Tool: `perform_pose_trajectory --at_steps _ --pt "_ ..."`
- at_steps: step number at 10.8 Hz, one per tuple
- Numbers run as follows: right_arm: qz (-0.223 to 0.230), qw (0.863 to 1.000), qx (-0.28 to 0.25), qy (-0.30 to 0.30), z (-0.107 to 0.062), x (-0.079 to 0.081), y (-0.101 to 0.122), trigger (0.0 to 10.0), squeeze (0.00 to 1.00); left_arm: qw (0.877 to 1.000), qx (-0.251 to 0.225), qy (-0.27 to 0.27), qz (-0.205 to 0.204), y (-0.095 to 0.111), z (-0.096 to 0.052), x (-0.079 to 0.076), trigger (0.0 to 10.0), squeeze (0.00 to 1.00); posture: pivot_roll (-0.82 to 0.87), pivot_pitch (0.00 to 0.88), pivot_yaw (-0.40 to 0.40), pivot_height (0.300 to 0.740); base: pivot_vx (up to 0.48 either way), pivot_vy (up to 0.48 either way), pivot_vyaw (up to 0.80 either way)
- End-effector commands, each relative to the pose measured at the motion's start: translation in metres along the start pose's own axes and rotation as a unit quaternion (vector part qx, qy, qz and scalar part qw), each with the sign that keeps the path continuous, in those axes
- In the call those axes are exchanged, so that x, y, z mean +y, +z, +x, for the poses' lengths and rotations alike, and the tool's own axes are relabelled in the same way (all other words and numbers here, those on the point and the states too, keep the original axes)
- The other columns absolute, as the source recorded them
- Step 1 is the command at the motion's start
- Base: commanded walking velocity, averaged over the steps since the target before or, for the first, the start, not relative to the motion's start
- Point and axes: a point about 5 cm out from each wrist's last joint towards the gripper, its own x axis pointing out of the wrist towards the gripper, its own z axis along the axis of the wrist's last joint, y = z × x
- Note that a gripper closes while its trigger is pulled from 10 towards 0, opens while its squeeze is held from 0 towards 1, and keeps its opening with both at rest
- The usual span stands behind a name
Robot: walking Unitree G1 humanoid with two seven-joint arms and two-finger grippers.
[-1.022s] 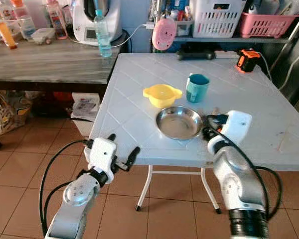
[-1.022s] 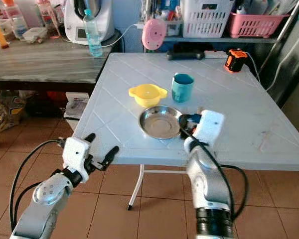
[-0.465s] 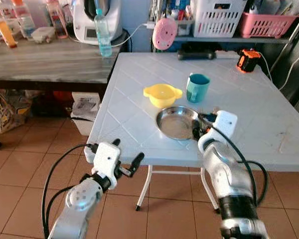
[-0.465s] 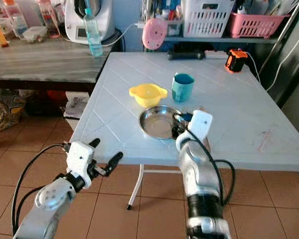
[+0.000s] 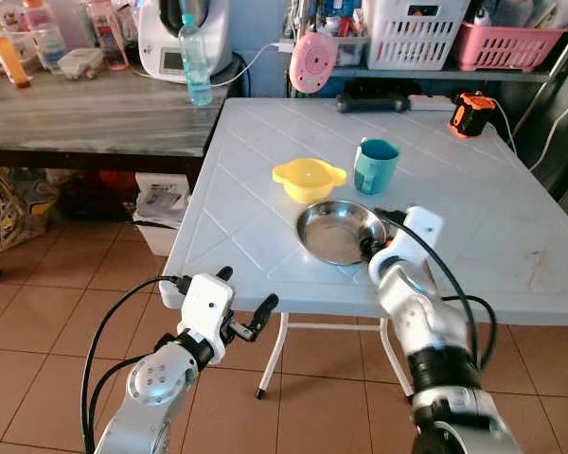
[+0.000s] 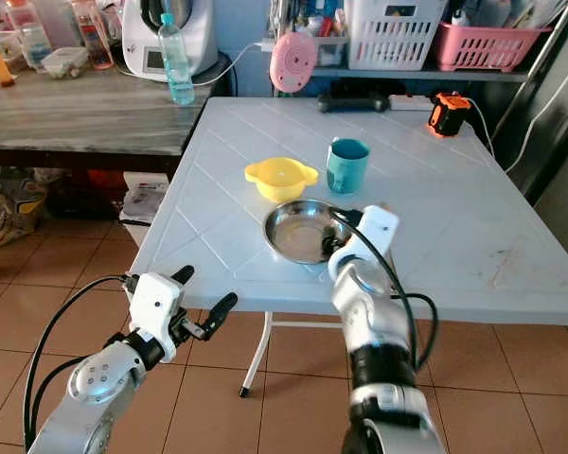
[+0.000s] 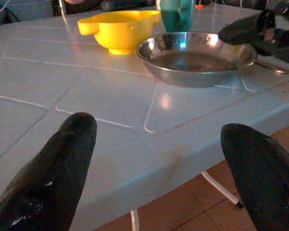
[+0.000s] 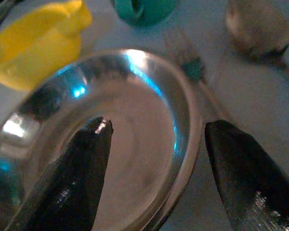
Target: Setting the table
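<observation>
Table [image 5: 265, 189], white, carries a steel plate [image 5: 339, 232] near its front edge, with a yellow bowl [image 5: 308, 179] and teal cup [image 5: 374, 165] just behind it. Right claw [image 8: 156, 159] hangs over the plate's right rim, fingers apart, 1 above the dish and 1 outside it. A fork [image 8: 195, 72] and what looks like a spoon [image 8: 255, 26], blurred, lie right of the plate. Left claw [image 5: 241, 303] hovers off the table's front edge, fingers spread.
</observation>
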Motion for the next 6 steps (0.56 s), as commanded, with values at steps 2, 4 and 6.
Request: perform_pose_trajectory --at_steps 2,4,6 --pt "-0.003 1.000 0.011 -0.002 0.0040 0.0020 -0.0013 9.7 0.00 1.000 0.003 -0.001 0.004 0.0004 -0.0015 -0.0019 10.0 0.00 0.11 0.010 -0.014 0.740 0.000 0.000 0.00" --pt "-0.010 1.000 0.014 -0.010 0.0066 0.0010 -0.0020 3.2 0.00 1.000 0.003 -0.003 0.005 0.0009 -0.0009 -0.0025 10.0 0.00 0.11 0.007 -0.017 0.740 0.000 0.000 0.00" --pt "-0.012 1.000 0.014 -0.011 0.0094 0.0002 0.0000 0.0 0.00 1.000 -0.008 -0.022 -0.002 0.0050 -0.0015 -0.0043 10.0 0.00 0.11 0.005 -0.020 0.740 0.000 0.000 0.00"
